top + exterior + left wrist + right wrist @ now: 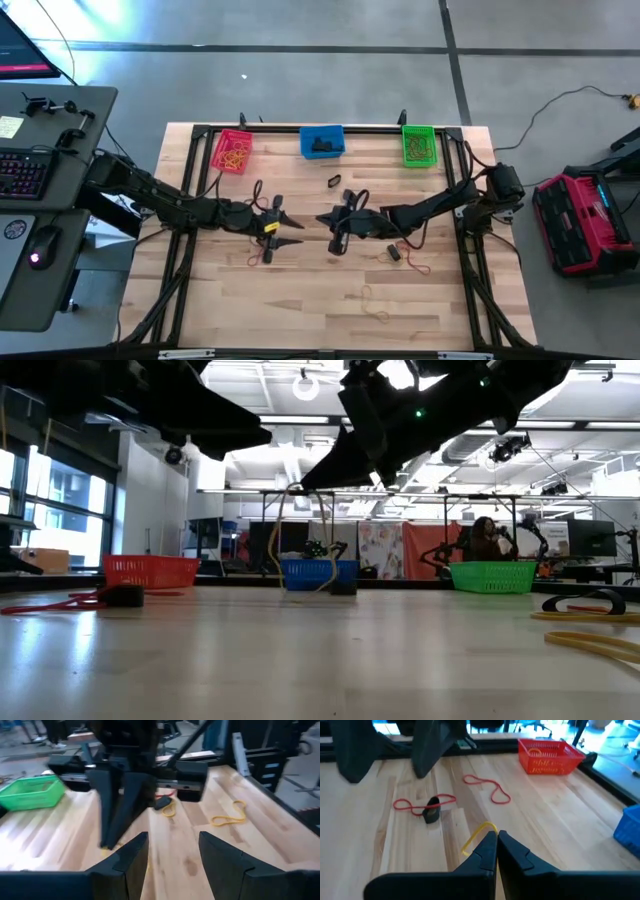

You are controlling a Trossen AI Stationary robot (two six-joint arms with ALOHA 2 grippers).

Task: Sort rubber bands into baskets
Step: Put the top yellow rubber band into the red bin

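Note:
My right gripper is shut on a thin yellow-tan rubber band above the table's middle. My left gripper is open and empty just to its left, its fingers facing the right gripper. The red-pink basket, the blue basket and the green basket stand in a row along the far edge, each with bands inside. Loose bands lie flat on the table: red ones, a black one, another black one and a yellow one. My right gripper pinches the yellow-tan band between its two fingers, at the top of the loop. The fingers slant down from the table's right side. The band hangs slack below the fingertips; whether its lower end touches the table, I cannot tell.
A black band and a red band lie to the right of my right gripper, and a red one lies near my left gripper. More yellow bands lie toward the near right. A person sits in the room behind the table.

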